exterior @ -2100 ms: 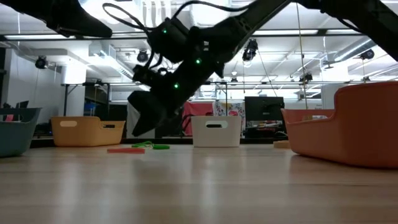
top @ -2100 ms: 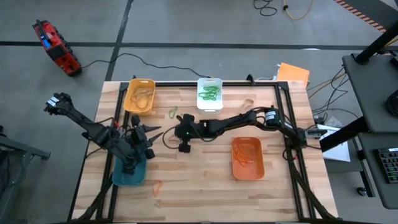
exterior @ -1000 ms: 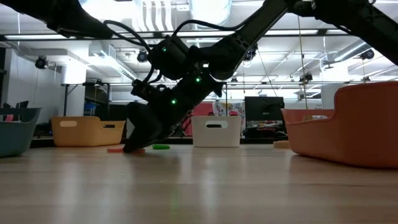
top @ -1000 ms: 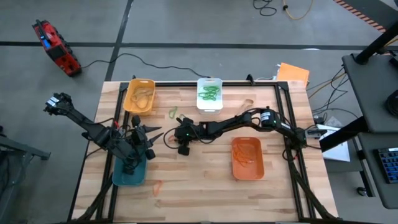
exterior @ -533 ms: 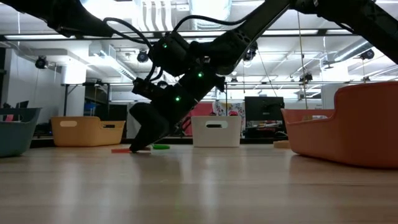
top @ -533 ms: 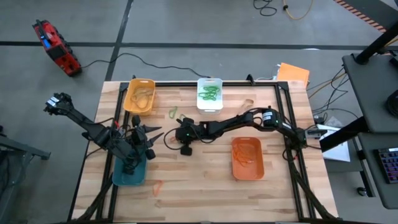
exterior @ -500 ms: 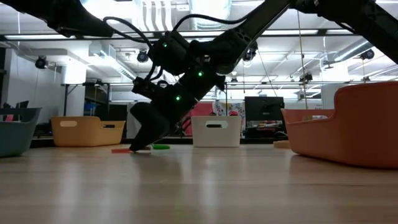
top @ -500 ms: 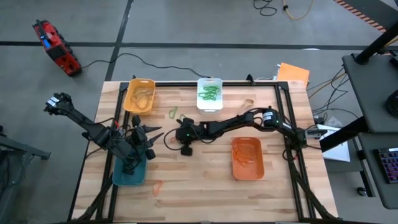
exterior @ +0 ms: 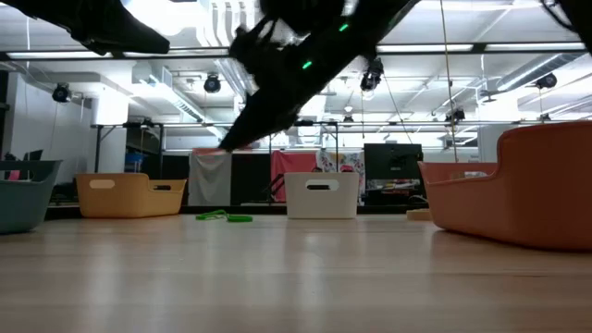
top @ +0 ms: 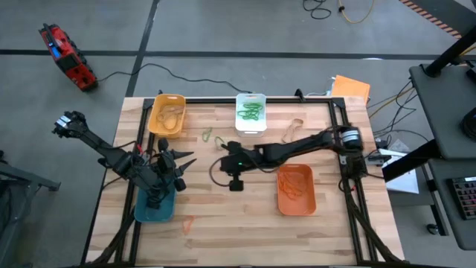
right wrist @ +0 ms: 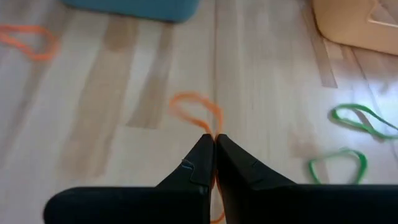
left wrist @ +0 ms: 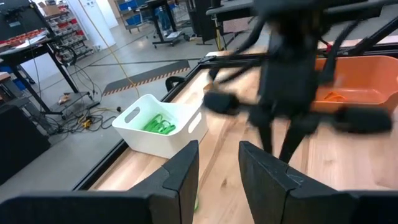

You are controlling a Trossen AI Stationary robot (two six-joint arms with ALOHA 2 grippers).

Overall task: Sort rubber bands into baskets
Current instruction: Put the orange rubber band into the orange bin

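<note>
1. You are in the carry step: the right gripper [right wrist: 214, 138] has its fingertips pinched together on an orange rubber band [right wrist: 198, 109], which hangs from them above the table [top: 223, 212], near the middle of it.
2. Next, I judge, swing it over the orange basket [top: 296, 189], just beside the arm, and release only once above the rim (a thin loop can cling to a finger).
3. The held band is a thin, limp orange loop, drooping into an oval.
4. Two green bands [right wrist: 348, 140] lie on the wood near the yellow basket [top: 166, 115]; another orange one [top: 187, 222] sits by the teal basket [top: 155, 209].
5. The left gripper [left wrist: 214, 165] waits over the teal basket, fingers slightly apart and empty.
</note>
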